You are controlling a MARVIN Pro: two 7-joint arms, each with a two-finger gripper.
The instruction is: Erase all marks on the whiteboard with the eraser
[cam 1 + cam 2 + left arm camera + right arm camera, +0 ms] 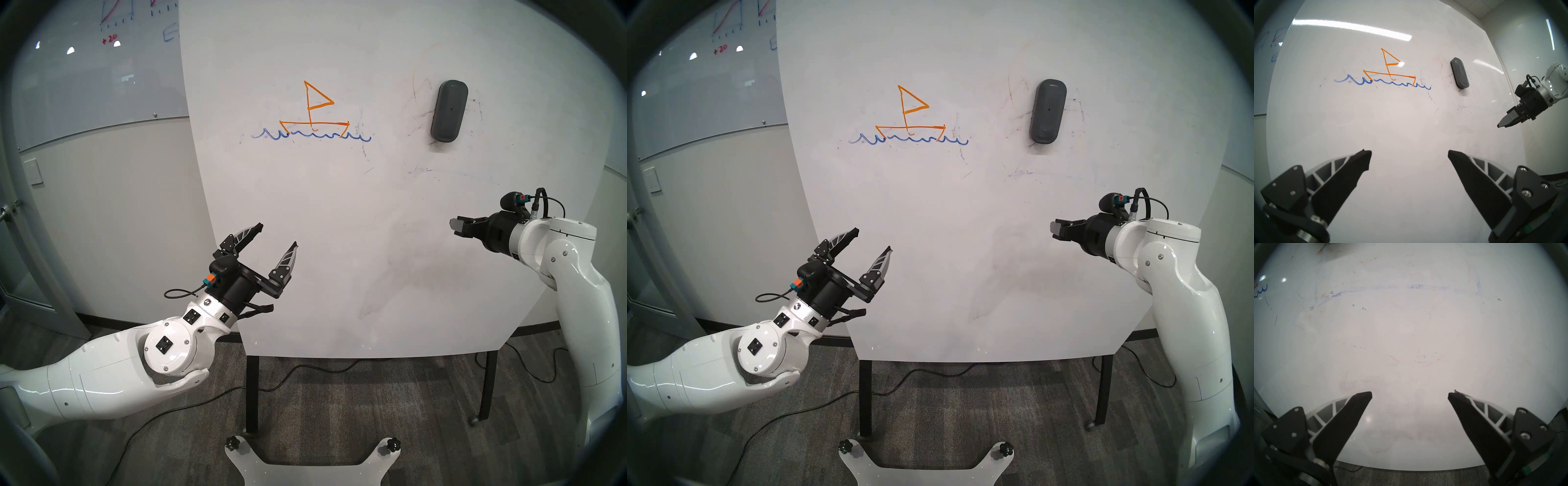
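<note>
Step in hand, as I judge it: fetch the eraser (pixel 449 112), nothing is rubbed off yet. It sits upright on the whiteboard (pixel 339 237), long axis vertical, at abt 2 o'clock from board centre in the head view, stuck flat to the panel w/ no tool on it. The boat drawing (pixel 314 112) and blue wavy line (pixel 310 135) sit to its 9 o'clock, well apart. Faint grey scratches ring the eraser, plus a pale blue smudge (pixel 420 170) at its 7 o'clock.

Right tool (pixel 458 228) is nearest: below the eraser, at abt 6 o'clock from it, jaws wide w/ nothing between them. Its wrist view shows both fingers spread over bare board; the eraser isn't in that view, so it lies above the frame. Left tool (pixel 278 236) is also wide and empty, at abt 7 o'clock from the boat, clear of the panel.

How to do it well, imo:
- Use the right arm; shorter path, no crossing.
- Raise toward 12 o'clock until the eraser shows centred in the wrist view before closing in.
- Jaws must span the narrow width, so line the fingers up at 3 and 9 o'clock of the block, not on its rounded ends.
- Grip the plastic sides, keep the felt face free and flat to the board.
- Go in square; a skewed push could slide the block or knock it off.
- Once held, sweep toward 9 o'clock across boat and waves w/ even pressure, then come back for the scratches and smudge.
</note>
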